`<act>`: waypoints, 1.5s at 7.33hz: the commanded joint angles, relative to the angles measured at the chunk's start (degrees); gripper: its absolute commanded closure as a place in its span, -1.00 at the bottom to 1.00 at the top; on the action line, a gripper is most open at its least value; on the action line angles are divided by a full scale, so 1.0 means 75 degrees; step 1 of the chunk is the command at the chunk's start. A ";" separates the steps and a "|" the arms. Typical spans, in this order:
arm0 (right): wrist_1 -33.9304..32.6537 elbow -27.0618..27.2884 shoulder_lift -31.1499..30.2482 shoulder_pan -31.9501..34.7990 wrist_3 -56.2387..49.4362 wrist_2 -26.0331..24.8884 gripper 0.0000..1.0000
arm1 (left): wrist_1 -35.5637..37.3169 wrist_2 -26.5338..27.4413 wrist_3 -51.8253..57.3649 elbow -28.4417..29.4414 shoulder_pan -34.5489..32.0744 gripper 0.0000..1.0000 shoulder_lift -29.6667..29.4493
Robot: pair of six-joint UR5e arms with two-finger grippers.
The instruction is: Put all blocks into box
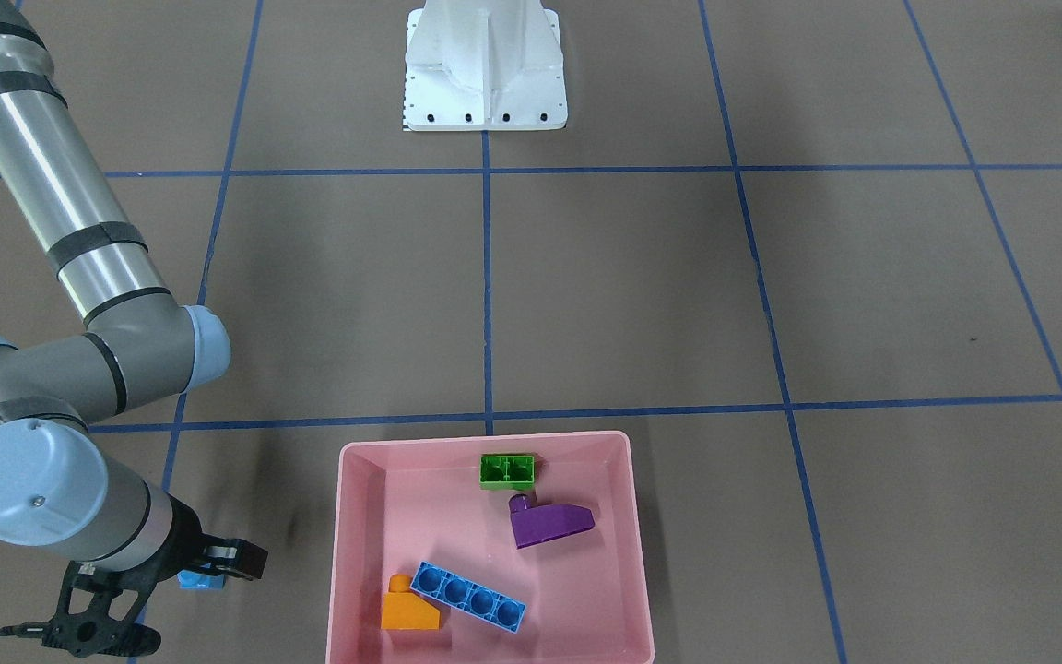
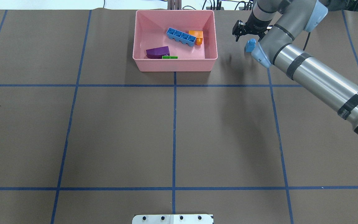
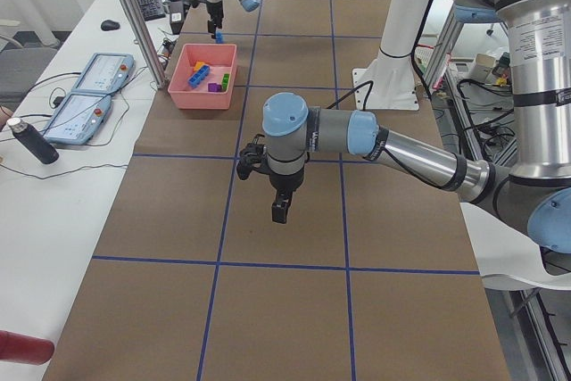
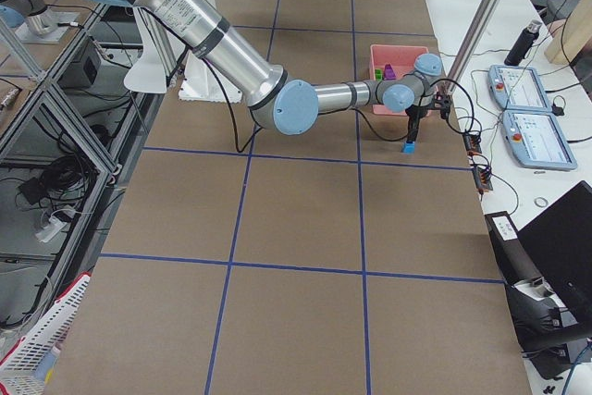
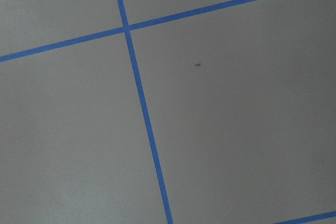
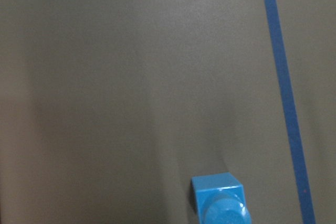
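Right pincer (image 2: 238,35) hangs near your tiny blue brick (image 2: 250,45) (spread or pressed together, you cannot tell). Four bricks (image 2: 181,36) lie in the pink box (image 2: 141,65).

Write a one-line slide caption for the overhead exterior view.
Right gripper close to the tiny blue block, the only block outside the pink box, which holds four.

bench (image 2: 120,133) matt brown paper-like sheet, gridded with blue tape (image 2: 174,133); box (image 1: 351,553) smooth pink plastic, faint sheen; long blue brick (image 1: 468,598) and tiny blue brick (image 6: 220,200) glossy plastic; right arm tube (image 2: 318,79) polished metal; robot base (image 1: 485,65) white painted metal
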 commanded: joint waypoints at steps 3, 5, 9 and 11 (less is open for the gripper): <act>0.0054 -0.0055 -0.0324 -0.0089 -0.0994 -0.0390 -0.56 | 0.0001 0.0000 0.0011 -0.0133 -0.0026 -1.00 0.0082; 0.0054 -0.0101 -0.0231 -0.0124 -0.0923 -0.0402 0.94 | -0.0011 0.0000 0.0022 -0.0391 -0.0038 -1.00 0.0340; 0.0019 -0.0254 0.0458 0.0213 -0.0726 -0.0367 1.00 | -0.0011 0.0012 0.0022 -0.0474 -0.0061 -1.00 0.0410; -0.1097 0.0130 0.1300 0.0507 -0.0666 -0.0239 1.00 | -0.0011 0.0000 0.0022 -0.0637 -0.0073 -1.00 0.0563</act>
